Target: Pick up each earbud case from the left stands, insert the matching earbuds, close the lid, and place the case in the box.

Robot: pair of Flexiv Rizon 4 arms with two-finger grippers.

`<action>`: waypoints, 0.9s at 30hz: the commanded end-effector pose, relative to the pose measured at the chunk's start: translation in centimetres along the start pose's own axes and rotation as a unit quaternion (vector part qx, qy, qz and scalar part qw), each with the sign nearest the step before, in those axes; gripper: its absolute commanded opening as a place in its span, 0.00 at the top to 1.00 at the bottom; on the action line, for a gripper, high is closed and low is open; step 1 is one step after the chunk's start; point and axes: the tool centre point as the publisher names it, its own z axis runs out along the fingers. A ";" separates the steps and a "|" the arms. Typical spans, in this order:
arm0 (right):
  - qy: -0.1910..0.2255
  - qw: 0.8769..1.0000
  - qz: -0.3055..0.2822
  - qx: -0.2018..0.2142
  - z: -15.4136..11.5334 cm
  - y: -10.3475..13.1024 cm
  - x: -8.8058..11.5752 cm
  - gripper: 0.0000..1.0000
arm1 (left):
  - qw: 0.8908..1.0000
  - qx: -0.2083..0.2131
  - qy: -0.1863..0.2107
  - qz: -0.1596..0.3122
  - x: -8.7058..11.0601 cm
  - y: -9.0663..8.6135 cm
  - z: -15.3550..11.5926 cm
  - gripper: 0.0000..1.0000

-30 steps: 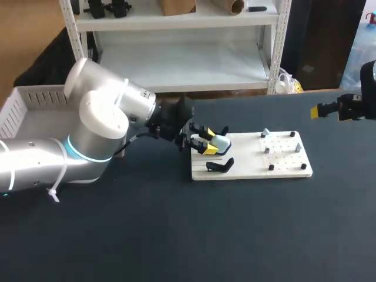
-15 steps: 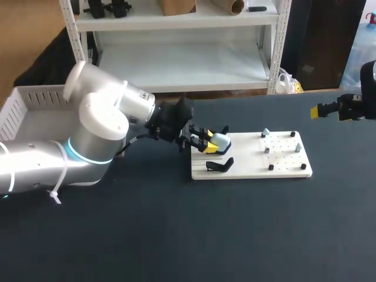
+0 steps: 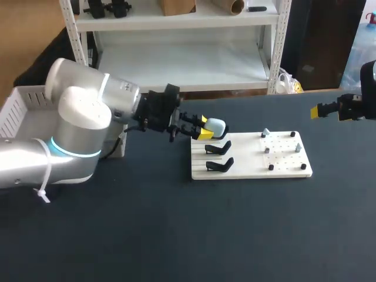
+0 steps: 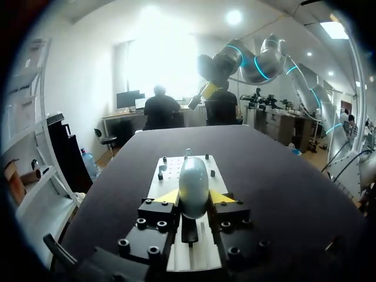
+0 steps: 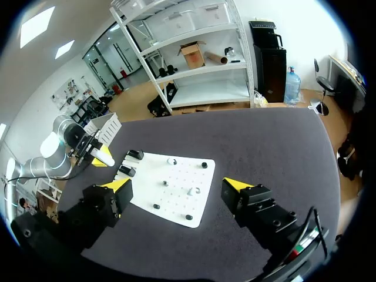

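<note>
**Case off its stand, earbuds not yet in**

Case (image 3: 215, 126) is the pale blue, egg-shaped shell in the left gripper (image 3: 205, 128). It is held in the air over the far-left corner of the board (image 3: 252, 171) and touches nothing but the fingers. The box (image 3: 17, 108) sits at the far left beside the left arm, well apart from the case.

The left wrist view shows the grip plainly. The case (image 4: 192, 187) sits between the two yellow tips of the gripper (image 4: 192, 198), pressed from both sides, and its rounded end sticks out ahead of them. The jaws stand narrow, only as wide as the shell. Its lid looks shut, with no gap showing.

In front of the case, two black stands (image 3: 218, 148) on the board are both bare. Further right, on the pegged half of the board, lie small pale pieces that I take for the earbuds (image 3: 265, 133), though they are too small to be sure.

At the far right, the right gripper (image 5: 176, 191) hangs above the table beyond the board. Its jaws are wide apart and hold nothing.

By my reading the pick-up is done and inserting the earbuds is the step in hand. The next move calls for bringing the case within reach of the right arm, opening the lid, and fetching the matching earbuds. The smooth, rounded shell could twist or slip in such a narrow pinch while the lid is being worked.
</note>
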 end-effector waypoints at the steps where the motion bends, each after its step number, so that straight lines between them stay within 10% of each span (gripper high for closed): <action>1: 0.000 1.000 0.000 -0.001 0.0 -0.1 0.0 0.00 | 0.998 -0.051 -0.036 0.004 -2.3 -2.6 -1.3 1.00; 7: 0.000 1.000 0.000 -0.001 0.0 -0.1 0.0 0.00 | 0.995 -0.059 -0.078 -0.023 -6.0 -2.8 -1.7 1.00; 27: 0.000 1.000 0.000 -0.001 0.0 -0.1 0.0 0.00 | 0.995 -0.059 -0.078 -0.023 -6.0 -2.8 -1.7 1.00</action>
